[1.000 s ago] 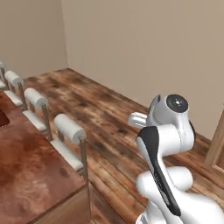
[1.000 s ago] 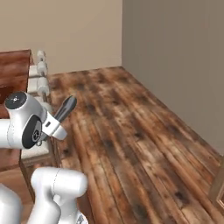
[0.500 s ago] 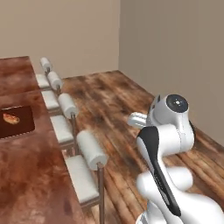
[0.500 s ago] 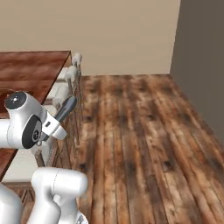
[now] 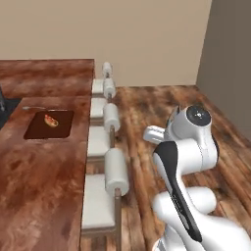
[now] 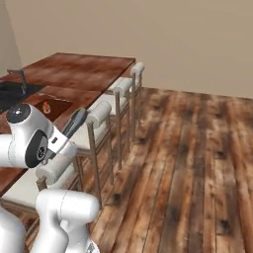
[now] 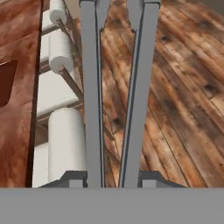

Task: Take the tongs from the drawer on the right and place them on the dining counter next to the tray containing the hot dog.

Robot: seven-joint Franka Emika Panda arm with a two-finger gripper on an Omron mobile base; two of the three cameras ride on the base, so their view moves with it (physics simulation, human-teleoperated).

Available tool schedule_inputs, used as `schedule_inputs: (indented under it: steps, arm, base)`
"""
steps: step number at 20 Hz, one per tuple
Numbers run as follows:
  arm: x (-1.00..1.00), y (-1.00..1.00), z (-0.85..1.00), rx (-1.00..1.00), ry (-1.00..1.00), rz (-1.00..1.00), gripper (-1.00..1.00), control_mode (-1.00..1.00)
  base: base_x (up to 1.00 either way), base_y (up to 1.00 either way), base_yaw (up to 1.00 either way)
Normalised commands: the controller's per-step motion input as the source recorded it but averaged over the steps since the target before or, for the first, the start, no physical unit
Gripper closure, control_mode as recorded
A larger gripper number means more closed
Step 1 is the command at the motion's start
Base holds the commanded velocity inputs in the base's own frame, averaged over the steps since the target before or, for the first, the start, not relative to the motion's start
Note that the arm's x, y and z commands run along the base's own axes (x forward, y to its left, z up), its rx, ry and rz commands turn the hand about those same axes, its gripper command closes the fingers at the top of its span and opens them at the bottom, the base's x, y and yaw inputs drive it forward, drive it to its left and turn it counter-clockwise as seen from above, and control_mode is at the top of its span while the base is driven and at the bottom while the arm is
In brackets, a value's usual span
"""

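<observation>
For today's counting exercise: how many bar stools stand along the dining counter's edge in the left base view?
4. The nearest stool is at the bottom, the second beside the tray, the third beyond it, the fourth by the far wall. None seems hidden.

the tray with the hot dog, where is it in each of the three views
Left base view: the tray lies at middle left on the dining counter.
Right base view: upper left, tray just above the robot's shoulder.
Hand view: a dark corner at the left edge, probably the tray.
Shared landmark: the row of white stools beside the counter.
</observation>
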Motion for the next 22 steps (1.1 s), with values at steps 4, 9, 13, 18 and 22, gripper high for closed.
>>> schedule_inputs:
  steps: [4,9,13,18,22]
  arm:
    - [0.00,0.00,0.00,0.00,0.00,0.00,1.00,1.00]
    - [0.00,0.00,0.00,0.00,0.00,0.00,1.00,1.00]
    - [0.00,0.00,0.00,0.00,0.00,0.00,1.00,1.00]
    - [0.00,0.00,0.00,0.00,0.00,0.00,1.00,1.00]
    - [0.00,0.00,0.00,0.00,0.00,0.00,1.00,1.00]
  base:
    - [0.80,-0.65,0.49]
    - [0.90,-0.51,0.53]
    - [0.93,-0.42,0.56]
    - [0.84,-0.51,0.53]
    - [0.88,-0.46,0.55]
